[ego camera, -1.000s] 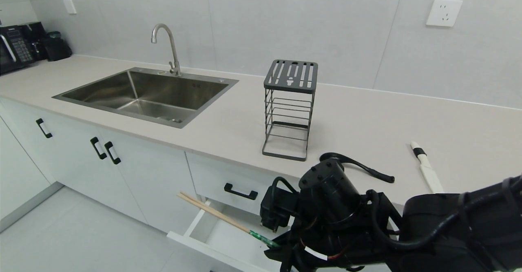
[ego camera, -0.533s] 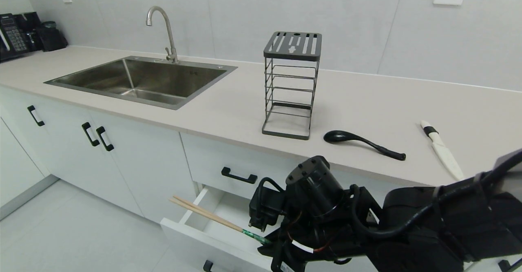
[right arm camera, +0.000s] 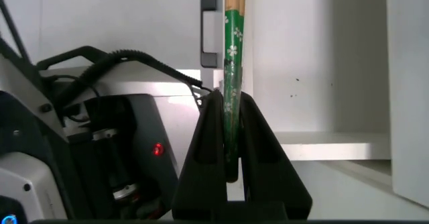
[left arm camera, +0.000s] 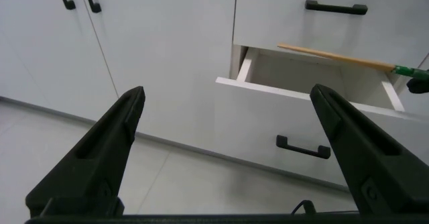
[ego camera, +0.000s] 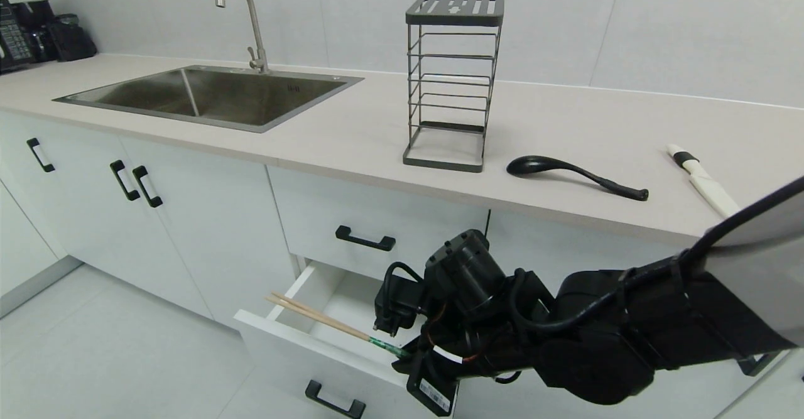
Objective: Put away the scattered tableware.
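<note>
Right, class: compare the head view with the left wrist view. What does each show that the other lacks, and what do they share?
The head view adds the countertop with its sink, faucet, wire rack, black ladle and knife. The left wrist view adds the left pincer, its fingers wide apart. Both share the open drawer, the green-tipped chopsticks held over it, and the black handle of the shut drawer above.

Wooden chopsticks (ego camera: 317, 320), green-ended, slant over the open drawer (ego camera: 289, 353). Black spoon (ego camera: 575, 174) and white knife (ego camera: 703, 180) lie flat on the countertop (ego camera: 352, 130), apart.
</note>
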`<state>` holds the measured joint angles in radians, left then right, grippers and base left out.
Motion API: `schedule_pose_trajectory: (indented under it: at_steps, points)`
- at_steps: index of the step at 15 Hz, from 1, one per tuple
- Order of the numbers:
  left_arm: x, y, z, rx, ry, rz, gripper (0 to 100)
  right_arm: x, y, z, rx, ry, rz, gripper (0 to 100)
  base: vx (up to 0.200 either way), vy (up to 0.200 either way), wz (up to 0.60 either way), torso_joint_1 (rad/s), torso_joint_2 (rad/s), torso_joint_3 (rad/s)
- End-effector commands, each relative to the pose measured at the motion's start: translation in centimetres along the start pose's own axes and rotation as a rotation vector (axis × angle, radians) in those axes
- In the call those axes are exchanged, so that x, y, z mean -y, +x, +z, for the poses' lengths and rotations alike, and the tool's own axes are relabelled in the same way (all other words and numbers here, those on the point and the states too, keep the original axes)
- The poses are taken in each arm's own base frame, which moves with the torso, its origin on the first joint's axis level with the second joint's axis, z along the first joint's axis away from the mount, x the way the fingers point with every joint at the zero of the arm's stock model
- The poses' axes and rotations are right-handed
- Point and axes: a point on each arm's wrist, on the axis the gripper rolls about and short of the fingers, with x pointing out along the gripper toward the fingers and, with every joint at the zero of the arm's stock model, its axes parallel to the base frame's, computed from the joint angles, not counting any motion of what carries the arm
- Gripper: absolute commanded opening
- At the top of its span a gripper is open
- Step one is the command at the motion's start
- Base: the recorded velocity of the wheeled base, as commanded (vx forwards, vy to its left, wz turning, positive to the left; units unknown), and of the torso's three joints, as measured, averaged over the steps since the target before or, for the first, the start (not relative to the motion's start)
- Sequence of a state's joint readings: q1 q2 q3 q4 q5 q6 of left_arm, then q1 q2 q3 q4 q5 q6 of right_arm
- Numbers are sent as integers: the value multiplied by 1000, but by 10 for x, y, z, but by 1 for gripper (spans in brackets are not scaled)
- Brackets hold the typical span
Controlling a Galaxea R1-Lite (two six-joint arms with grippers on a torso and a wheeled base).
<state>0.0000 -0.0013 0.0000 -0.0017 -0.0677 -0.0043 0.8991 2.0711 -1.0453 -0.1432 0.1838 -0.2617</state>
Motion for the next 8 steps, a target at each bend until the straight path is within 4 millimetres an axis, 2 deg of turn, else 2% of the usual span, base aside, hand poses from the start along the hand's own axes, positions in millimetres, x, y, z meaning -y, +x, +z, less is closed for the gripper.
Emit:
schedule_pose_trajectory:
  at_steps: [1,8]
  points:
    - [0,0,0,-1,0,2,100,3,6,-4,-24,7,-26,0,0,0,0,-71,203,134]
    - [0,0,0,-1,0,0,100,19,9,-9,-60,36,-138,0,0,0,0,-11,34,20]
